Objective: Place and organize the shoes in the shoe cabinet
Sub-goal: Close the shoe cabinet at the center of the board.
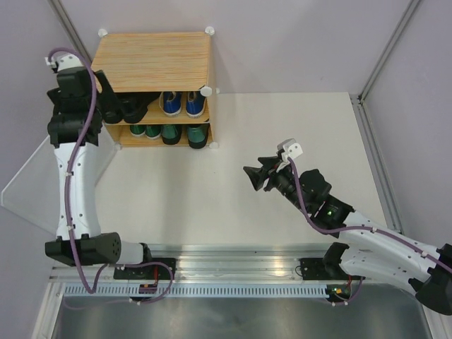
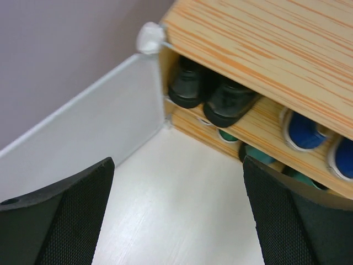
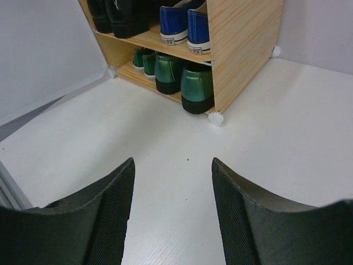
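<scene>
Right gripper [image 3: 172, 163]: mid-table, just toward 3 o'clock; black mesh-textured fingers spread, nothing between.
Left gripper [image 2: 176, 163]: 10 o'clock, fingers spread, nothing between, at cabinet's left front corner.
Shoe cabinet [image 1: 152, 60]: 11 o'clock, boxy wood-grain, open front toward 6.
Upper shelf: black ankle boots [image 1: 131, 107], blue sneakers [image 1: 171, 104].
Lower shelf: green sneakers [image 1: 153, 131], glossy loafers [image 1: 198, 135].
Long axes of shoes front-to-back.

White links [image 1: 81, 191], black joints [image 1: 70, 121], purple cables [image 1: 70, 49]; right tool [image 3: 172, 165] black, mesh-padded.

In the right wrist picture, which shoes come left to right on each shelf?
Top shelf: shiny black ankle boots, blue sneakers with white soles. Bottom shelf: green sneakers, glossy dark-green loafers.
</scene>
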### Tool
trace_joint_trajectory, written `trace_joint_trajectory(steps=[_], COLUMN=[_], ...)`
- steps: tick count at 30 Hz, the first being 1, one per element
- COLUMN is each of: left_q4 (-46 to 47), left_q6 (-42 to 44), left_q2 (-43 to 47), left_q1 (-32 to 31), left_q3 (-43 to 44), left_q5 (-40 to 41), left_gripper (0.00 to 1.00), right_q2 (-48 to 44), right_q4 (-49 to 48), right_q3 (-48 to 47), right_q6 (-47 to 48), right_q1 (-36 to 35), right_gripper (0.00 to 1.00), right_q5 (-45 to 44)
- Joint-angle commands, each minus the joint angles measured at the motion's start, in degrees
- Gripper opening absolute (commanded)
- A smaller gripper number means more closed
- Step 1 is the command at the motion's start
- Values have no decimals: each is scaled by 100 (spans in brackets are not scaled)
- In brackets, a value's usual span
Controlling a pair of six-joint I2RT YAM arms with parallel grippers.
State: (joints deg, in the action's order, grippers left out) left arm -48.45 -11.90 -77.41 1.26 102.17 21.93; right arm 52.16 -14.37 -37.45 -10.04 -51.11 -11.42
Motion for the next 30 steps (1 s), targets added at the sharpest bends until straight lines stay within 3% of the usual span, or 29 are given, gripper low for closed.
trace_joint_trajectory(steps=[1,6,16,30], left_q4=[-587,-605,-569,-385], left_q6=[153,91,-426,-1112], left_q2=[-257,-651,-1093,-926], left_q1=[690,1297,2500,3653], left_q3=[688,1251,1306,41], left_q5=[-58,-188,-778,-2358], left_gripper=[100,100,100,99], right_q2=[-39,22,119,374], right_q4=[-66,4,-48,-127], right_q3=[89,36,54,45], right_q6=[-288,-358,-428,-411], right_q1=[5,5,-4,5], right_gripper=[63,63,63,63], right_q5=[87,254,456,676])
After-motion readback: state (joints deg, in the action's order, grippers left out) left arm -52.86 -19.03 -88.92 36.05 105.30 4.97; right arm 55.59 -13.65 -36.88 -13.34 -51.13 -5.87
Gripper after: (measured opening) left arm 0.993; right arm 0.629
